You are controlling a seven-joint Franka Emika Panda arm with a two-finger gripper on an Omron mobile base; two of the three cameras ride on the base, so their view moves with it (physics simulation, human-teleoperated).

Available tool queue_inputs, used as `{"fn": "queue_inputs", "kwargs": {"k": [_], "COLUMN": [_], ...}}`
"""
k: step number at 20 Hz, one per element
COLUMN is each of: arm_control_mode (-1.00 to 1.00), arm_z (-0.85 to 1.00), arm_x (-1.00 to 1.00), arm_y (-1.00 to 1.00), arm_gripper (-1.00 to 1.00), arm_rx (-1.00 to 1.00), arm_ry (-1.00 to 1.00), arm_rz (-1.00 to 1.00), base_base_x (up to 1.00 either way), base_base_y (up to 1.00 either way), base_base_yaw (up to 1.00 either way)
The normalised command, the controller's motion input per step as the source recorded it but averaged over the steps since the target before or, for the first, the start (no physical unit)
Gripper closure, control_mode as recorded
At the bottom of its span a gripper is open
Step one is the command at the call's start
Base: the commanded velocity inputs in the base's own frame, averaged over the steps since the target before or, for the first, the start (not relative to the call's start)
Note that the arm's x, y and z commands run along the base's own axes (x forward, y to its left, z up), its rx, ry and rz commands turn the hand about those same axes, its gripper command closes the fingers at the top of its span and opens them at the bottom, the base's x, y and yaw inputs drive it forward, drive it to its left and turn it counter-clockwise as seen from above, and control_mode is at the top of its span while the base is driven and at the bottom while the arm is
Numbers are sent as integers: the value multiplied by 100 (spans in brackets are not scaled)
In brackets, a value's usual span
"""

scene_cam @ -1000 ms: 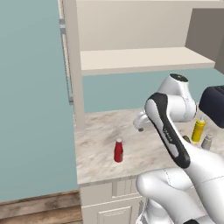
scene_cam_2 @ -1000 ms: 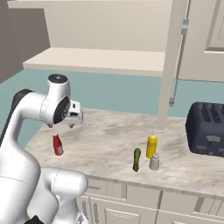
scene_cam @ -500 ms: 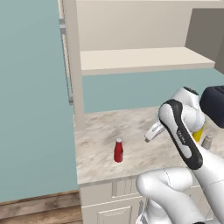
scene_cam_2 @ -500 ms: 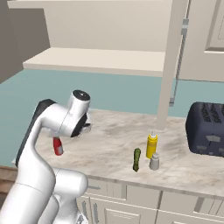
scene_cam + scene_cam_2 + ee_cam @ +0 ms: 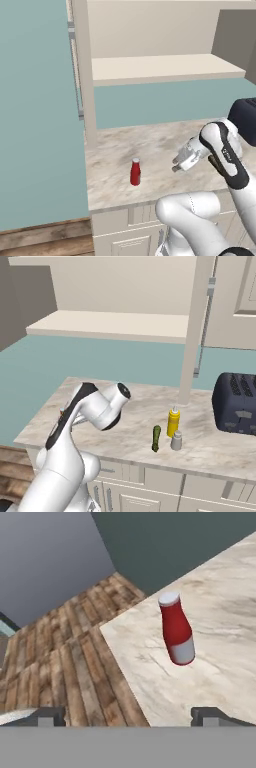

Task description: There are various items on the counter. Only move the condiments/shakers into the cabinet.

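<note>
A small red bottle with a white cap stands upright near the front left of the counter. My gripper hovers low over the counter to its right, pointing at it, open and holding nothing. In the hand view the red bottle stands ahead and right of centre, beyond the wide-apart fingertips. The yellow squeeze bottle, the grey shaker and the dark green vegetable stand together near the counter's front. The cabinet shelf hangs above.
A dark toaster sits at the right end of the counter. The cabinet's tall side post comes down to the stone behind the yellow bottle. Wooden floor lies past the counter's left edge.
The arm has swung down and across the counter, bringing the hand low, level with the red bottle and to its right. The jaws have stayed open. The items have not moved.
</note>
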Motion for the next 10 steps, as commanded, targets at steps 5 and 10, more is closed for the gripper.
{"fn": "queue_inputs", "kwargs": {"k": [5,10], "arm_control_mode": [-100,-100], "arm_z": [-33,-21], "arm_x": [0,0], "arm_y": [3,11], "arm_gripper": [-100,-100], "arm_rx": [21,3], "arm_ry": [-22,-39], "arm_rz": [20,8], "base_base_x": [0,0], "base_base_y": [0,0], "base_base_yaw": [0,0]}}
